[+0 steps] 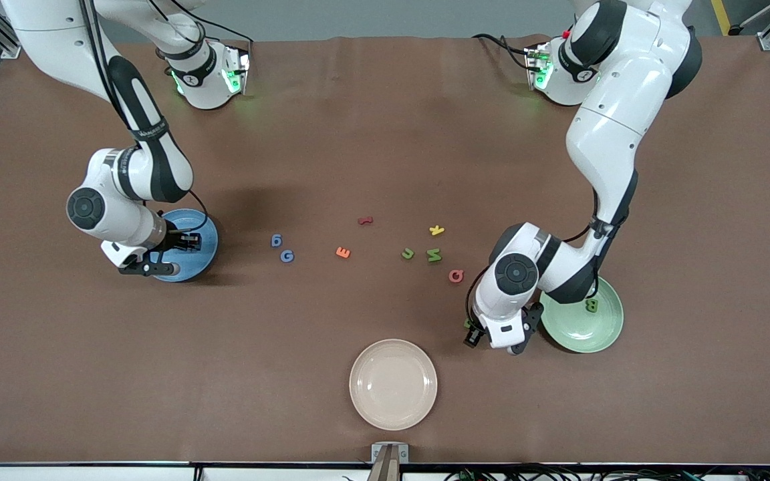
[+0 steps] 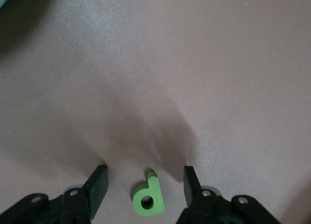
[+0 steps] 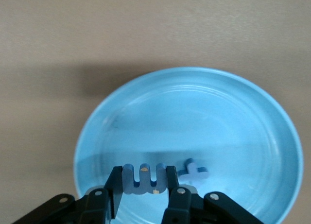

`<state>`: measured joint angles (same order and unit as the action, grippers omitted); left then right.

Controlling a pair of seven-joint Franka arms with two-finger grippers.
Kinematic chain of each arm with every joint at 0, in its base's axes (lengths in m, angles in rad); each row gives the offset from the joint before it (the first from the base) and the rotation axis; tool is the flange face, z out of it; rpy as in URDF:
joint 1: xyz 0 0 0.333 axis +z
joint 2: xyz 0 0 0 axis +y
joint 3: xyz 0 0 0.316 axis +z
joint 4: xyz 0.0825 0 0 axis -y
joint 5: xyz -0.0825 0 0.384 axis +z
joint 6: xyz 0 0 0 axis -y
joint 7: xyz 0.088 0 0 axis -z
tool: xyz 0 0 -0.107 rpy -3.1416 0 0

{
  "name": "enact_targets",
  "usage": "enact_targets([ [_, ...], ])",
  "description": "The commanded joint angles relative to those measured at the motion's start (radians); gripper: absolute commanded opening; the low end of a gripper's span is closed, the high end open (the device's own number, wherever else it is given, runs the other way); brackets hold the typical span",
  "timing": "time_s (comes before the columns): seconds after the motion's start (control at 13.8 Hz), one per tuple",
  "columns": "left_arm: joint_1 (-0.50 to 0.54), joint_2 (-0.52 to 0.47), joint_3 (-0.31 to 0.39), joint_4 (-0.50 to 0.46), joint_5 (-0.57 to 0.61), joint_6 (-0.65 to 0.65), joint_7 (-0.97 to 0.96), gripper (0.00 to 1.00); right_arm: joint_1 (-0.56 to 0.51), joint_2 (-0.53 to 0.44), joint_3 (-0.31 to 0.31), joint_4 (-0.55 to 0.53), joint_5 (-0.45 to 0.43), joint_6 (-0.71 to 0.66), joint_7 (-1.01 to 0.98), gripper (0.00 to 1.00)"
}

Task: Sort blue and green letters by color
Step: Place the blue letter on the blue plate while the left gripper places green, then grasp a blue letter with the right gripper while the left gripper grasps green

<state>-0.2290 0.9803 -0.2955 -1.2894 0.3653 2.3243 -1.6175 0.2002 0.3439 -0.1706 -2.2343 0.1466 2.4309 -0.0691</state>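
Green d (image 2: 148,198) lies flat between our left gripper's (image 2: 145,185) spread fingers; right gripper (image 3: 144,182) clamps blue letter (image 3: 143,179) (prongs up) over blue plate (image 3: 243,117).

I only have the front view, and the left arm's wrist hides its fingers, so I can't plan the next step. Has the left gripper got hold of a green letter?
Observer: No. The left gripper is open. A green letter lies flat on the table between its fingers, untouched.
Operator: And the right one, over the blue plate?
Observer: The right gripper is shut on a blue letter, over the blue plate.
Operator: Anything lying in that plate?
Observer: Yes, one other blue letter, cross-shaped, lies in it.
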Motion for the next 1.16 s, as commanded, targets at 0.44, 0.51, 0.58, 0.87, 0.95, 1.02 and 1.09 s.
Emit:
enact_targets([
  [0.44, -0.012, 0.000, 0.004, 0.019, -0.011, -0.020, -0.004, 0.00, -0.022, -0.054, 0.014, -0.054, -0.013, 0.010, 0.011, 0.50],
  [0.51, -0.009, -0.005, 0.004, 0.021, -0.009, -0.035, -0.001, 0.00, -0.022, -0.055, 0.014, -0.054, -0.013, 0.005, 0.028, 0.50],
  [0.58, -0.001, -0.021, 0.004, 0.021, -0.008, -0.049, 0.004, 0.00, -0.018, -0.055, 0.016, -0.053, -0.013, 0.005, 0.061, 0.50],
  [0.87, 0.054, -0.093, -0.001, 0.016, -0.009, -0.179, 0.131, 0.00, 0.001, -0.055, 0.016, -0.042, -0.013, 0.000, 0.107, 0.84],
  [0.95, 0.077, -0.112, -0.002, 0.006, -0.009, -0.213, 0.175, 0.00, 0.011, -0.055, 0.017, -0.039, -0.013, 0.000, 0.141, 0.87],
  [1.02, 0.103, -0.132, -0.002, -0.005, -0.009, -0.255, 0.244, 0.00, 0.033, -0.054, 0.019, -0.031, -0.013, -0.003, 0.207, 0.90],
  [1.09, 0.129, -0.141, -0.002, -0.014, -0.009, -0.293, 0.302, 0.00, 0.065, -0.052, 0.020, -0.031, -0.013, -0.001, 0.268, 0.91],
])
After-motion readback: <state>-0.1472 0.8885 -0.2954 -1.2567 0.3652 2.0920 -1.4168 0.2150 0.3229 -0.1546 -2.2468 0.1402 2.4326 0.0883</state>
